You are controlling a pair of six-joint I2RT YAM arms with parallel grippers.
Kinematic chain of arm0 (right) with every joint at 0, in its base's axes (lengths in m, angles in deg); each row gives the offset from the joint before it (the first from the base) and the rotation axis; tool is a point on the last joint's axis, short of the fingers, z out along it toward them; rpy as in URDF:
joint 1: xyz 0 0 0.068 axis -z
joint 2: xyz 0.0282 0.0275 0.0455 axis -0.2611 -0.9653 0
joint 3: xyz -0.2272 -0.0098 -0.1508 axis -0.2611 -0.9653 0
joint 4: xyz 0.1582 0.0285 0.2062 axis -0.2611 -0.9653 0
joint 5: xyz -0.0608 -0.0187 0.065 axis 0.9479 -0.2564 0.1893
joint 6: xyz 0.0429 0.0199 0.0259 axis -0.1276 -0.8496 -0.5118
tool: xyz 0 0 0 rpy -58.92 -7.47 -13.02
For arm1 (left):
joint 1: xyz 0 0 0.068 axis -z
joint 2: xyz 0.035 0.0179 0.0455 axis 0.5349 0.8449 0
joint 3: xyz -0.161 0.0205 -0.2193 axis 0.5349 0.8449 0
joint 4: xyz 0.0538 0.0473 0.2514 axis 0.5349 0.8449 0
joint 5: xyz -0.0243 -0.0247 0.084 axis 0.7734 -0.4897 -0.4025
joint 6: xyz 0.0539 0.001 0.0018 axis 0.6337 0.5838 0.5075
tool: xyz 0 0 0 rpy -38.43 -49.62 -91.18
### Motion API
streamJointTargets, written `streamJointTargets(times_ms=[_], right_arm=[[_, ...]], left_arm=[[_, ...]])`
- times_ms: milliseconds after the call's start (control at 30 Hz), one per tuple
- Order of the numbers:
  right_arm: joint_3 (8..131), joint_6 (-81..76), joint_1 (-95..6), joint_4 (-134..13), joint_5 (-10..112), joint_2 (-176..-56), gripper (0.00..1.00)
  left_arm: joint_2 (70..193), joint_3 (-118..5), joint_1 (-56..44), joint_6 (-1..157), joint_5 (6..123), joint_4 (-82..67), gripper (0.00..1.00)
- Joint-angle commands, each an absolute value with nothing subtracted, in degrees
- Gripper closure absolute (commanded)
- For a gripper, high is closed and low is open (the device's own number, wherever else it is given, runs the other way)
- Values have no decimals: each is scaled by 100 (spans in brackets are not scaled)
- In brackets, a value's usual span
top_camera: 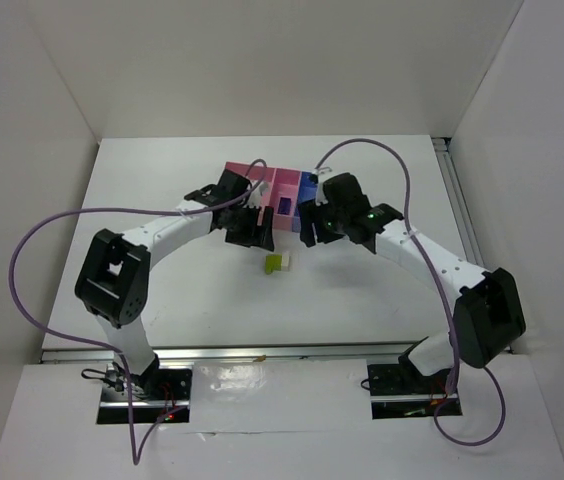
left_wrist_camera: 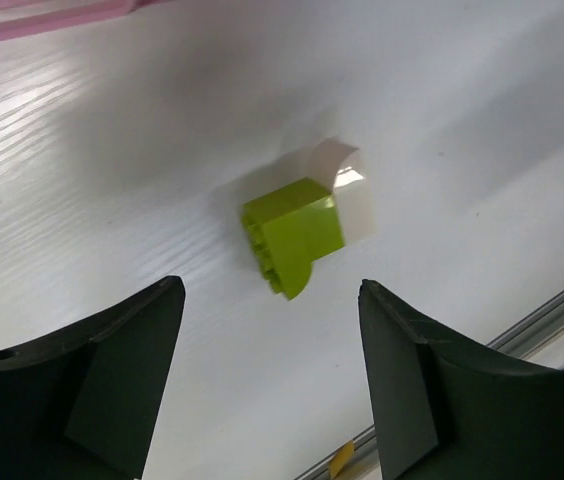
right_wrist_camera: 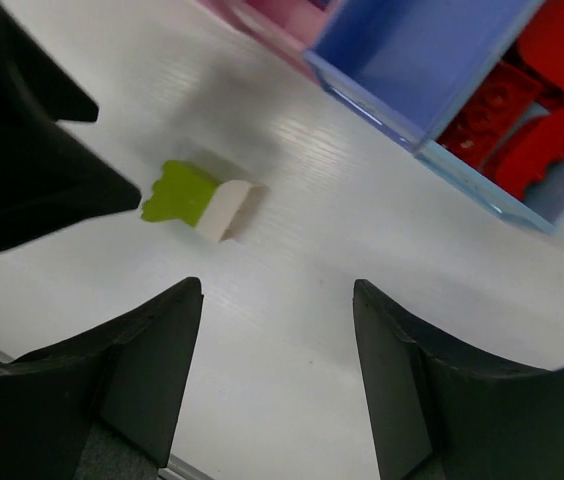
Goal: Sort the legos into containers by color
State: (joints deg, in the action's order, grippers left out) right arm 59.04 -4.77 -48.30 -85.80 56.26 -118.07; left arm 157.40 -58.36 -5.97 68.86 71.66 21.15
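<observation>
Well, grn+wht legos [left_wrist_camera: 300,232] on table [left_wrist_camera: 102,190]; L claw [left_wrist_camera: 270,293], R claw [right_wrist_camera: 277,290] open.

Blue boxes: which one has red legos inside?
The paler blue bin at the right edge of the right wrist view holds the red legos; the deeper blue bin beside it shows only bare floor.

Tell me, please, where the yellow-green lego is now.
In the top view the yellow-green lego lies on the table, touching a whitish lego on its right, just on the near side of the containers.
</observation>
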Motion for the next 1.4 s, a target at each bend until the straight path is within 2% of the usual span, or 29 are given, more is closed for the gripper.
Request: streamJointTargets(times_ms=[0,133,233,567,900,1067,1200,1367], right_arm=[[5626,-1109,-4371,-8235,5376,-11586,31],[5502,-1389,-4019,-8112,5252,-11358,31],[5502,-1390,-3835,-8112,5199,-11305,31],[5564,-1285,-3667,-8279,5085,-11419,31],[5564,-1179,-3614,-8279,5015,-11472,33],[5564,-1179,-3614,-8332,5015,-11472,33],[5564,-1179,-3561,-8332,5015,-11472,33],[5564,-1179,-3561,-8279,5015,-11472,33]], left_arm=[[15996,-6176,-203,7046,7058,2141,19],[16225,-6589,228,7704,6495,2518,12],[16296,-6704,282,8100,6232,2730,11],[16638,-7020,668,9103,5598,2845,14],[17332,-7706,914,9156,5799,2967,16],[17333,-7583,914,9095,5985,3090,16],[17333,-7531,914,8876,5880,3371,11],[17280,-7206,975,8699,6177,3372,12]])
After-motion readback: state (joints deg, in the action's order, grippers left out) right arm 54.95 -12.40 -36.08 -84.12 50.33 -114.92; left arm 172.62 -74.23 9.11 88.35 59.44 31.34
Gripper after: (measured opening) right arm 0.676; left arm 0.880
